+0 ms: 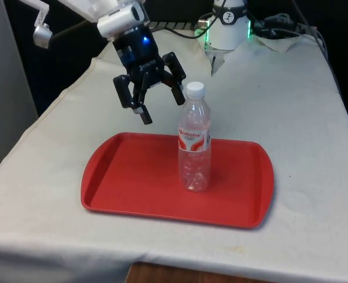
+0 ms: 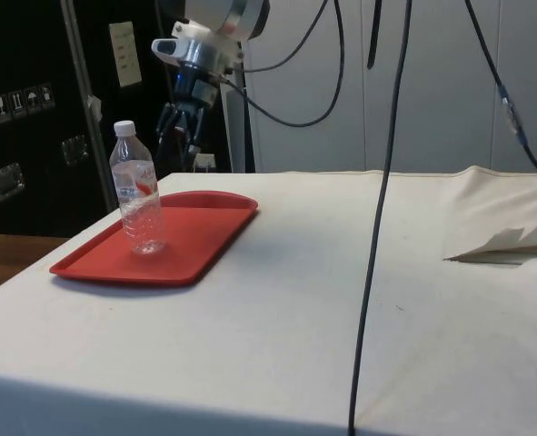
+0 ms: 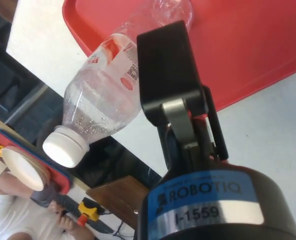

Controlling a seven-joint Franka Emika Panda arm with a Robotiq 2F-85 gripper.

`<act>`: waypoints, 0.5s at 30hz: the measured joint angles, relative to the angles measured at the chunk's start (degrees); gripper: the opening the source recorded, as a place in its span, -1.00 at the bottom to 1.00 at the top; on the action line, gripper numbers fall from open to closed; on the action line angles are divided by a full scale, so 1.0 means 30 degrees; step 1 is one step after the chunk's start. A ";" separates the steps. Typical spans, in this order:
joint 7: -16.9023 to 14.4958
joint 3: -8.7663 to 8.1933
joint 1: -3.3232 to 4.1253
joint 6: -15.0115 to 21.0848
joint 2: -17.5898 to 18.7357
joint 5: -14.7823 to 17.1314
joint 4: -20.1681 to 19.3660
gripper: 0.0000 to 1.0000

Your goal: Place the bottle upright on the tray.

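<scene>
Pincer (image 1: 162,108) first: spread wide, gripping nothing, hanging in the air above the far edge of the red tray (image 1: 132,177), just beside the bottle (image 1: 194,147) at cap height, on the front view's left of it and apart from it. Same reading from the side view: bottle (image 2: 138,195) standing free on the tray (image 2: 204,218), black fingers up behind it with a gap between. Stands upright on its base, roughly mid-tray, a little towards the front view's right, white cap (image 1: 195,89) on top, red-and-white label (image 1: 194,140) round the middle. Looks empty or nearly so, with only droplets on the clear wall of the bottle (image 3: 105,90) in the wrist view, so probably very light and ready to tip at a small knock. Thin clear plastic, ribbed low down: likely to give under a hard squeeze and spring back, smooth and somewhat slippery under the pads. Not fragile in the breaking sense, but easy to dent or to send skating across the glossy tray. For any hold: across the body at or just above the label, on the straight round wall, with a moderate close; not on the tapering shoulder, likely to squirt out there, nor on the cap alone. Judged from the present lie of things, as good as done. Needs only a clean withdrawal upward and away, without brushing the cap.
</scene>
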 measured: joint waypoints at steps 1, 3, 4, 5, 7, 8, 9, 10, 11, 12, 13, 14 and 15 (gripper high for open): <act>0.0038 0.0000 0.0057 0.0038 0.0000 -0.0057 0.0000 1.00; 0.0095 0.0019 0.0095 0.0095 0.0000 -0.0134 0.0019 1.00; 0.0267 0.0019 0.0210 0.0229 0.0000 -0.0306 0.0057 1.00; 0.0344 0.0019 0.0267 0.0267 0.0000 -0.0401 0.0076 1.00; 0.0573 0.0019 0.0363 0.0325 0.0000 -0.0726 0.0095 1.00; 0.0573 0.0019 0.0363 0.0325 0.0000 -0.0726 0.0095 1.00; 0.0783 0.0019 0.0458 0.0401 0.0000 -0.1031 0.0115 1.00; 0.0879 0.0019 0.0497 0.0458 0.0000 -0.1146 0.0134 1.00; 0.0879 0.0019 0.0497 0.0458 0.0000 -0.1146 0.0134 1.00; 0.0993 0.0038 0.0535 0.0535 0.0000 -0.1318 0.0134 1.00; 0.1108 0.0057 0.0573 0.0611 0.0000 -0.1471 0.0134 1.00; 0.1222 0.0076 0.0611 0.0649 0.0000 -0.1662 0.0134 1.00; 0.1356 0.0095 0.0649 0.0688 0.0000 -0.1814 0.0153 1.00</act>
